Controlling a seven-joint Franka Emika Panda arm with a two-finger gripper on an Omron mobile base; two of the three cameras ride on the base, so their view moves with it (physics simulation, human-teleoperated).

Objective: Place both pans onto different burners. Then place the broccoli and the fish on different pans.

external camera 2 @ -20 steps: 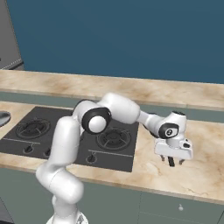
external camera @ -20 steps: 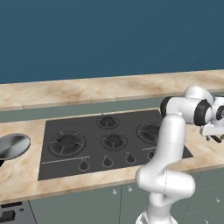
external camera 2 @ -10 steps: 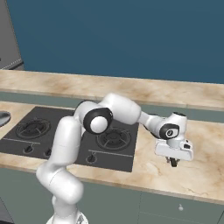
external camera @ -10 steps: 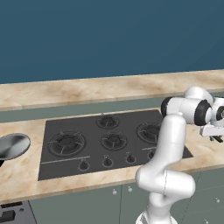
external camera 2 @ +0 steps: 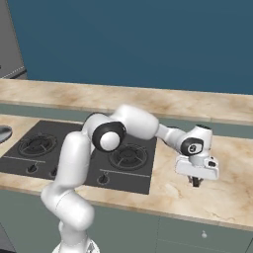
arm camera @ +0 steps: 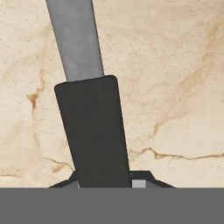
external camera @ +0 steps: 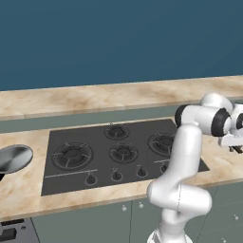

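- The gripper [external camera 2: 196, 183] is down low over the marble surface [external camera 2: 232, 197], to the right of the cooktop [external camera 2: 133, 178], pointing straight down.
- In the hand view a black pan handle [arm camera: 94, 131] runs right down between the fingers, with a grey metal strip [arm camera: 75, 39] carrying on past it toward the top of the frame — the pan's bowl itself is out of that frame.
- The fingers are closed tight on that black handle; their tips are barely peeking out at the bottom of the hand view, mostly hidden behind it.
- The handle is held above the surface, slightly tilted in the hand view.
- The other pan [external camera: 13, 158] — shiny silver-grey — sits on the surface just left of the cooktop in the left base view, well apart from the arm.
- The burners [external camera: 72, 155] all have nothing on them.
- Can't make out the broccoli or the fish from these angles.
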